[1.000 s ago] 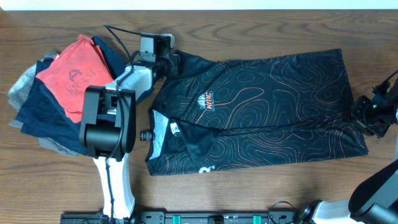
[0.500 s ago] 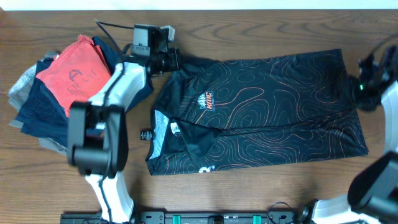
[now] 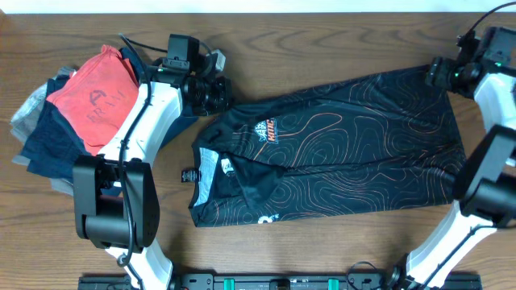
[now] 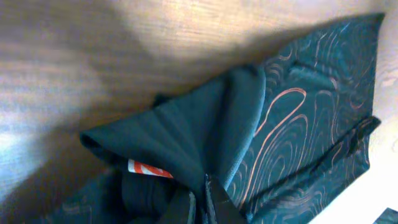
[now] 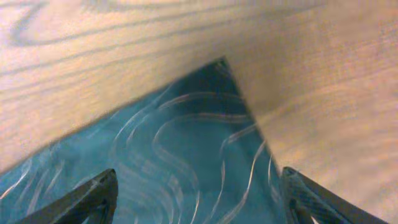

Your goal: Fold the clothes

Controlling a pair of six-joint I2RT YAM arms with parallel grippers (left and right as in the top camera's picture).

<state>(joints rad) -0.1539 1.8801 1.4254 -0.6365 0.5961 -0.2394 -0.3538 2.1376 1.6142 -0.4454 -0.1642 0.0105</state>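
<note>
Jaws first: the left jaws are clenched tight on a bunched fold of the black jersey [image 4: 292, 118], with dark cloth gathered into pleats right at the tips and a small red-and-white tag [image 4: 149, 168] peeking out of the folds! Across the way the right jaws stand released, their two fingers [image 5: 90, 198] spread wide, and the jersey's pointed corner shows between them, ungripped, lying flat on the wooden surface [image 5: 186, 50]. From overhead, the jersey [image 3: 347, 145] stretches across the middle of the surface, mostly flat. White and orange contour lines run all over it, there's a small orange logo [image 3: 268, 130] on the chest, and the collar end is turned toward the left arm and partly folded over itself. The left jaws have it by the upper left corner, and the right jaws sit at the upper right corner. Beyond the left arm there's a heap of other garments, a red-orange shirt [image 3: 93, 101] lying on navy blue pieces [image 3: 48, 145].
</note>
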